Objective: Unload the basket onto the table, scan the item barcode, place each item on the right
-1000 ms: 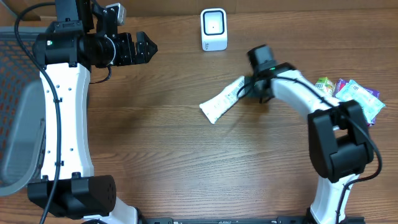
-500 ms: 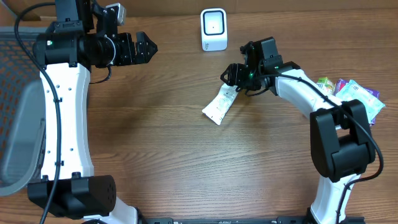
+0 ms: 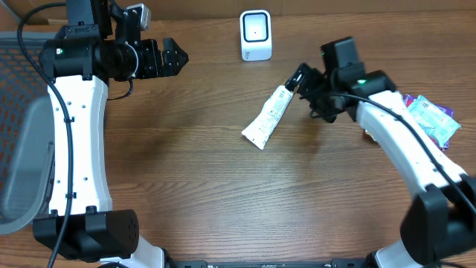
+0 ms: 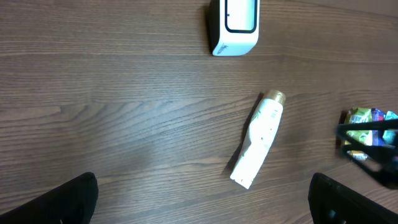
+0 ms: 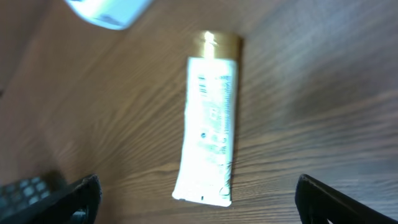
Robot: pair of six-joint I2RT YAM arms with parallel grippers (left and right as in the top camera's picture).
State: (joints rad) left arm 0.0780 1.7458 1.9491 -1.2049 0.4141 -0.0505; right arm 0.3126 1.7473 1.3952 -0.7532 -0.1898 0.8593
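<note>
The item is a white tube with a gold cap (image 3: 266,117), lying flat on the wooden table with its cap end toward the back right. In the right wrist view the tube (image 5: 208,124) shows printed text facing up; a small barcode can be made out near the cap. My right gripper (image 3: 307,91) hovers just right of the cap, open, with nothing between its fingers. A white scanner box (image 3: 256,35) stands at the table's back centre. My left gripper (image 3: 177,57) hangs open high at the back left, looking down on the tube (image 4: 258,138) and scanner (image 4: 235,25).
A pile of colourful snack packets (image 3: 428,119) lies at the right edge, behind my right arm; the packets (image 4: 367,124) also show in the left wrist view. A grey mesh bin (image 3: 18,89) sits off the table's left side.
My right gripper opened and let go of the tube, then drew back to the right. The tube now lies loose on the table. The left arm has not moved.
</note>
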